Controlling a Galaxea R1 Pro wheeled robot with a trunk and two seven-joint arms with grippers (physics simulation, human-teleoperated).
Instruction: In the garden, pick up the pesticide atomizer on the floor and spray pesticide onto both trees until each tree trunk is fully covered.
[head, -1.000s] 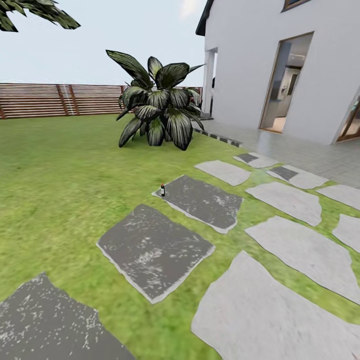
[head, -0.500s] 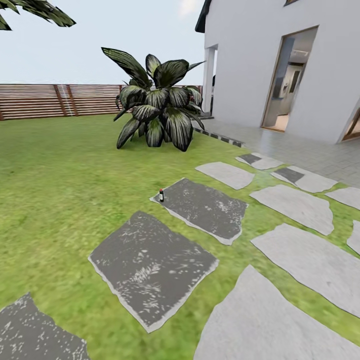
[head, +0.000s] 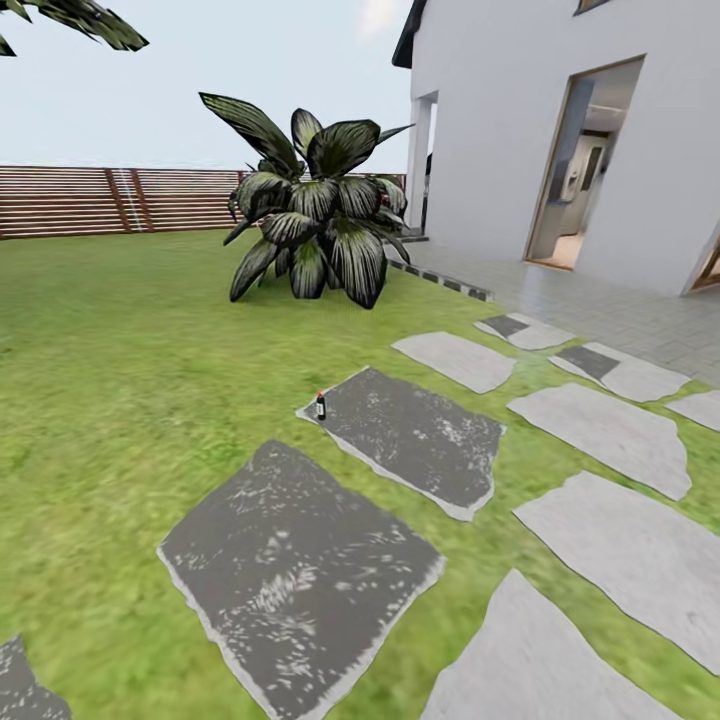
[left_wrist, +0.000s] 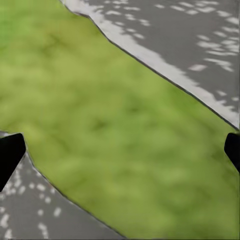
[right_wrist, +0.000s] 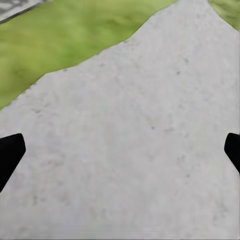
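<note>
While the robot rolls forward across the garden, the head camera's whole picture has shifted since a second ago: the stepping stones have slid lower in the frame and the near dark slab (head: 300, 570) now sits larger in the foreground. That is the camera travelling, not the things. The pesticide atomizer (head: 320, 405) stands upright where it stood before, at the grass-side corner of the second dark slab (head: 415, 438), just beside its pale edge. For the task this means the approach is underway and the pick-up has not begun; the bottle is still well apart from the robot.

Counting what shows: one atomizer, one broad-leaved shrub (head: 310, 225) farther off beyond it, one slatted wooden fence (head: 110, 200) along the far edge of the lawn (head: 110, 380), and one white house (head: 560, 130) with an open doorway on the right. Dark stones number two in full, with a sliver of a third at the lower left corner; pale stones number about seven (some run off the frame). No thick tree trunk is visible, just a tip of dark foliage (head: 85, 18) at the upper left.

Seen from its wrist camera, the left gripper (left_wrist: 120, 150) hangs over grass between two dark slabs, fingers spread wide with nothing between them. The right gripper (right_wrist: 120, 152) is likewise parted and empty, above a pale stone (right_wrist: 135, 145).
</note>
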